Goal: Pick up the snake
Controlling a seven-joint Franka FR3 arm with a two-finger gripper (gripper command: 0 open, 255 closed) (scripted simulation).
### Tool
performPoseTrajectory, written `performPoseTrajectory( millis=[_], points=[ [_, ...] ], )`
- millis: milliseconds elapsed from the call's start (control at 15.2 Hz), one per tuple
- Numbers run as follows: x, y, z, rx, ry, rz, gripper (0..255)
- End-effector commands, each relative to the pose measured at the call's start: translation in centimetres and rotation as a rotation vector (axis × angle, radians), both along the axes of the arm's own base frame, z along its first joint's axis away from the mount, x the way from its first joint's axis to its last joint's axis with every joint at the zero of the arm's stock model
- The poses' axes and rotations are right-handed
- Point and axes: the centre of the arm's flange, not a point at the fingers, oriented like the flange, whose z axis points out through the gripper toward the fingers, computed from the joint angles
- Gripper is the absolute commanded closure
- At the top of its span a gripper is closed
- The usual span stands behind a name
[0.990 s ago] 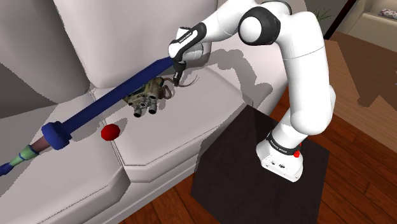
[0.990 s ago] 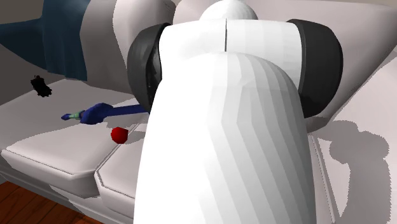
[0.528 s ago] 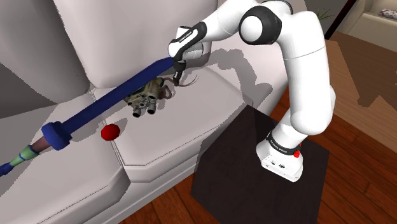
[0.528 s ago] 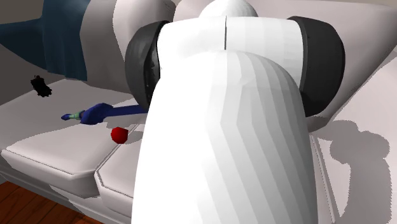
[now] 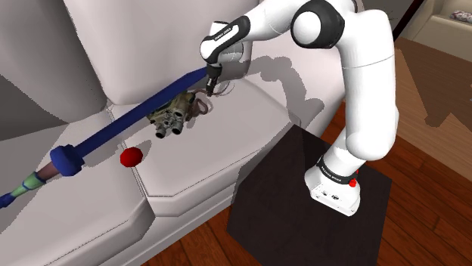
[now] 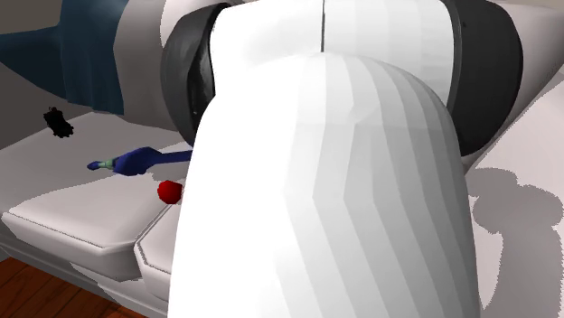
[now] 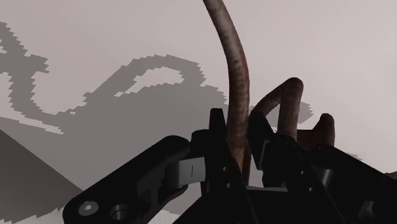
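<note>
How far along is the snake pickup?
Done: the hand is shut on the thin brown snake. In hand: the hand hangs above the sofa cushion, with the snake dangling below it. Left: lift it fully clear. I cannot tell whether the snake's far end is off the cushion.

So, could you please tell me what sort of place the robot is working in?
Most likely a living room: there is a pale cushioned sofa, a floor of reddish wood planks, and a blue cloth draped against the sofa's back.
</note>
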Motion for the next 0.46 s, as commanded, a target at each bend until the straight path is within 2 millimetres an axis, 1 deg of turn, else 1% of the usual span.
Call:
performPoseTrajectory(
  millis=[0,264,396],
  points=[
    [0.1,0.0,1.3,-0.001,-0.002,-0.002,255],
    [0.1,0.0,3.4,-0.001,-0.002,-0.002,255],
    [0.1,0.0,3.5,-0.001,-0.002,-0.002,255]
  ],
)
